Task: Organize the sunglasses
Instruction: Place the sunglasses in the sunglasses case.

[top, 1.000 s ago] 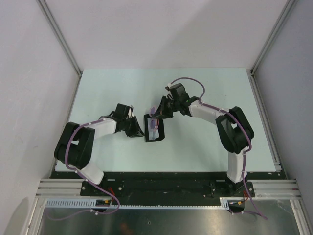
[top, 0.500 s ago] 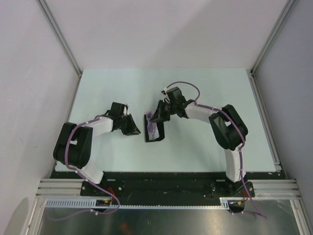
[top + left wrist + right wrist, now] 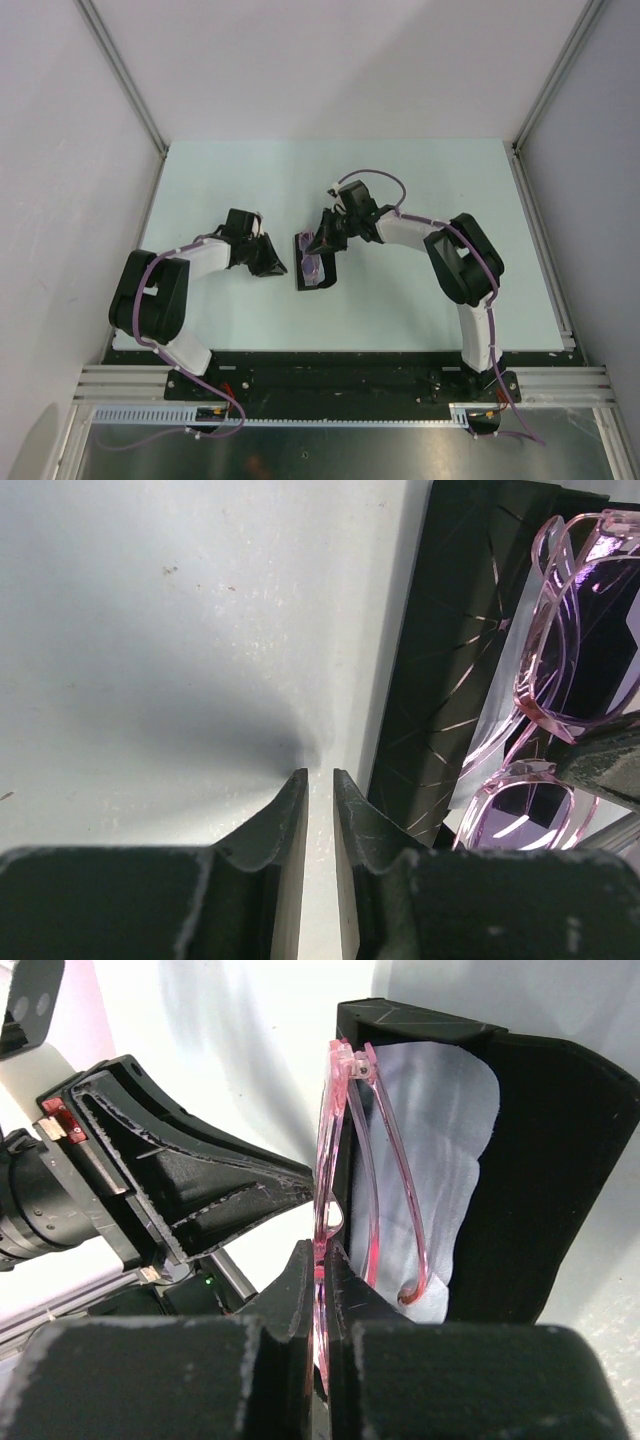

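Pinched tight on the sunglasses (image 3: 314,264), the right pincer (image 3: 322,241) sits at the centre of the overhead view, over the upper end of the open black case (image 3: 326,280) on the pale table (image 3: 430,190). The glasses' long axis runs up and down the frame, along the case. The left pincer (image 3: 278,268) lies just left of the case. A second ago the right arm's wrist and elbow stood a little further right. Since half a second ago hardly anything has shifted.

From the left wrist camera, the left pincer (image 3: 320,805) has its fingers almost together, only a slit between them and nothing in it, beside the case (image 3: 440,660). The glasses (image 3: 575,650) fill the right edge, one lens above the other, over a pale cloth (image 3: 485,735).

From the right wrist camera, the right pincer (image 3: 320,1280) grips the pink rim. The glasses (image 3: 345,1150) stand edge-on, long axis vertical in frame, arms folded toward the cloth (image 3: 440,1150) lining the case (image 3: 550,1190).
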{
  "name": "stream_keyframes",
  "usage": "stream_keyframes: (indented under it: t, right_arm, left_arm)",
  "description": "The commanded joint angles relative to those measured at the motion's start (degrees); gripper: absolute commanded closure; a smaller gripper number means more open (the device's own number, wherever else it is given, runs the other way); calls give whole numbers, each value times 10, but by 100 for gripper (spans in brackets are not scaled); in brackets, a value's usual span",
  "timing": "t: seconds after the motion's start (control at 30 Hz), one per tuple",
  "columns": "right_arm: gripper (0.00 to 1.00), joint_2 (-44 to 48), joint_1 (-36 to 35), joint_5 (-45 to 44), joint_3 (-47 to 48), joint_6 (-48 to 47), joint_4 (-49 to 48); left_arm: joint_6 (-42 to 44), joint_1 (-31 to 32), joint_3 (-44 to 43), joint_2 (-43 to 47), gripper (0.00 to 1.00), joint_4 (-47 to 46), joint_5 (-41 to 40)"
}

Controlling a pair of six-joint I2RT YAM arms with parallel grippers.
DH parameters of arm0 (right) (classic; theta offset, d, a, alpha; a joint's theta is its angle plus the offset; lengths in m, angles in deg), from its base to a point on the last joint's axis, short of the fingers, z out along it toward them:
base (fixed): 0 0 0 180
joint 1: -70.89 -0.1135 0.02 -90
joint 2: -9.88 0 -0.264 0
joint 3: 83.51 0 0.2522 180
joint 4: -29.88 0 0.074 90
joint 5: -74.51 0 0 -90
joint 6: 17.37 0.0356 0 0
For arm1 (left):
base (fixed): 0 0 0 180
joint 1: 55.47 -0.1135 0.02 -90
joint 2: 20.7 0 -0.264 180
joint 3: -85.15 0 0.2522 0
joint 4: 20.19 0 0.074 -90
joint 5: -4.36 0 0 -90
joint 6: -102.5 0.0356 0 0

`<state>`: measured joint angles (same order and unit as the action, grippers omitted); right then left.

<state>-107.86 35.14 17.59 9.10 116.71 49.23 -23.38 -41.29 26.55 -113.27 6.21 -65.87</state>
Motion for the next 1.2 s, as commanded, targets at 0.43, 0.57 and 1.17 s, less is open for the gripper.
stream_keyframes:
  t: [0.43, 0.57, 1.17]
  right_arm:
    - [100, -6, 2, -18, -14, -27, 8]
    - [100, 0, 1, -26, -15, -29, 12]
    - [100, 35, -8, -56, -22, -29, 7]
  left_arm:
    - [13, -3, -17, 3, 79, -2, 15]
    - [13, -3, -18, 2, 79, -3, 14]
    - [12, -3, -16, 6, 79, -3, 11]
